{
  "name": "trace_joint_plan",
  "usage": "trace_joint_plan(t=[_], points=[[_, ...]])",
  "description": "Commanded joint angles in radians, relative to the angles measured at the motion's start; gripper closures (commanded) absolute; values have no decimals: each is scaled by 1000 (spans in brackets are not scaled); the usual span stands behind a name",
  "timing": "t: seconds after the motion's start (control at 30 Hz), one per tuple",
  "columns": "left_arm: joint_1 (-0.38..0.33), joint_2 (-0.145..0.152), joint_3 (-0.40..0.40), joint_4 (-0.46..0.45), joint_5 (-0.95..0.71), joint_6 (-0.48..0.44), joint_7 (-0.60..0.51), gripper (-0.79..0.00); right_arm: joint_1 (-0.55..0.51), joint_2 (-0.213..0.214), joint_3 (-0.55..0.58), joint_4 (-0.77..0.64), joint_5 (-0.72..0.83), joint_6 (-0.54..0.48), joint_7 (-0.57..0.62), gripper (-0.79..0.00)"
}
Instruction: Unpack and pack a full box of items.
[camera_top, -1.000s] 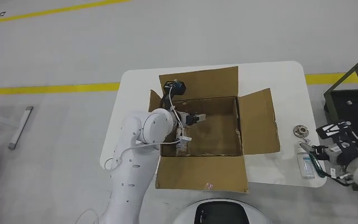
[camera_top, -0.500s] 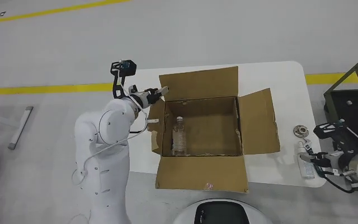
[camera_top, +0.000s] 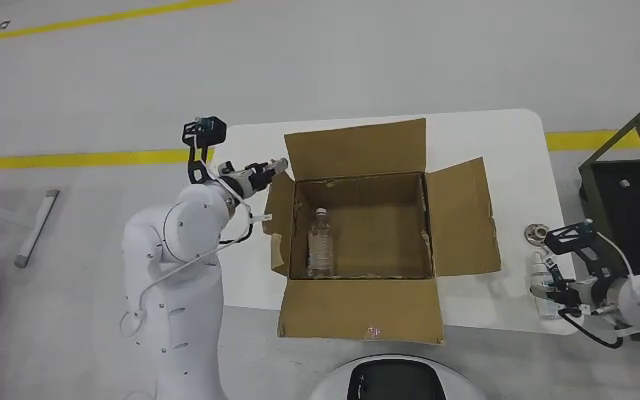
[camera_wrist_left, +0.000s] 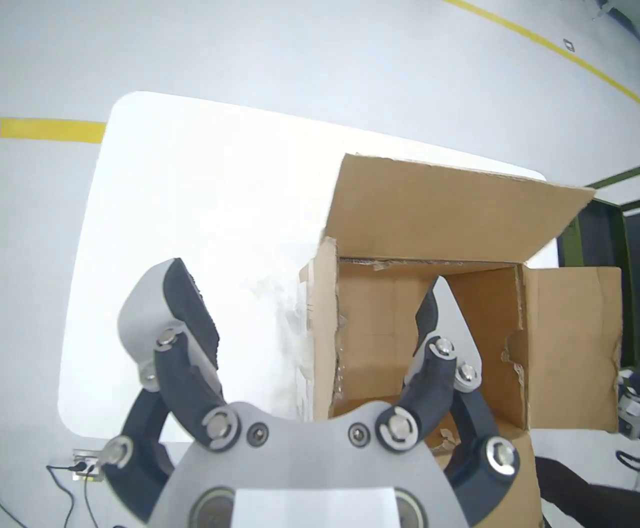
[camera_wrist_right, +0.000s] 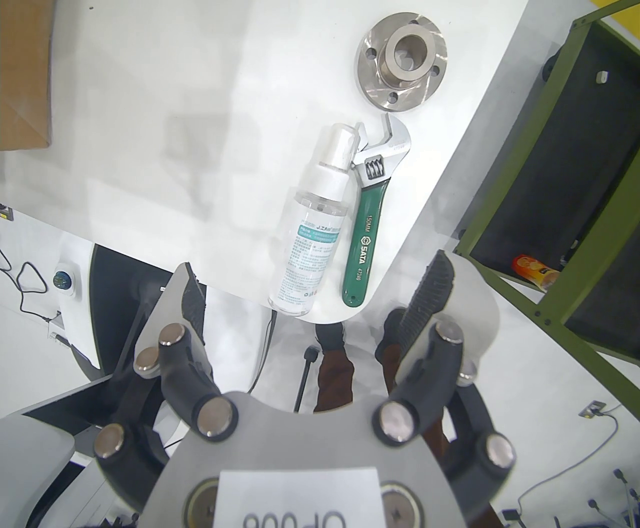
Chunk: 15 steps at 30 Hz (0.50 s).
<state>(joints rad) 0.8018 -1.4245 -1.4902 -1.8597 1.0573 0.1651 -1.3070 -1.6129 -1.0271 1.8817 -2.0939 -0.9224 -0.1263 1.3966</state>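
Left gripper spread and empty, just outside the box, bottle inside apart from it, right gripper spread above spray bottle and wrench

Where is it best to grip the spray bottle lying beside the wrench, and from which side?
Probably by the wide body near its base, from above, across the width: the spray bottle lies flat, and the wrench leaves most room there.

The top camera looks straight down on the whole surface. The left wrist camera faces the box from nine o'clock, close; the right one overlooks the four o'clock corner.
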Motion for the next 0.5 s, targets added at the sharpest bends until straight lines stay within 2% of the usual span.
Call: trace_joint_plan(t=[0.0, 0.1, 0.13, 0.17, 0.2, 0.27, 0.4, 0.47], points=[[-4, 2, -7, -8, -76, -24, -24, -785, 0, 0, 0, 0, 0, 0, 0, -785], [-3, 9, 4, -3, -76, -61, -50, -785, 0, 0, 0, 0, 0, 0, 0, -785], [-1, 10, 8, 0, -76, -66, -50, -416, 0, 0, 0, 0, 0, 0, 0, -785], [1, 11, 11, 2, -75, -67, -45, -256, 0, 0, 0, 0, 0, 0, 0, -785], [5, 13, 20, 0, -75, -85, -41, 0, 0, 0, 0, 0, 0, 0, 0, -785], [17, 16, 37, -9, -75, -126, -33, 0, 0, 0, 0, 0, 0, 0, 0, -785], [30, 20, 44, -15, -110, -120, -12, 0, 0, 0, 0, 0, 0, 0, 0, -785], [29, 23, 54, -15, -77, -126, 2, 0, 0, 0, 0, 0, 0, 0, 0, -785]])
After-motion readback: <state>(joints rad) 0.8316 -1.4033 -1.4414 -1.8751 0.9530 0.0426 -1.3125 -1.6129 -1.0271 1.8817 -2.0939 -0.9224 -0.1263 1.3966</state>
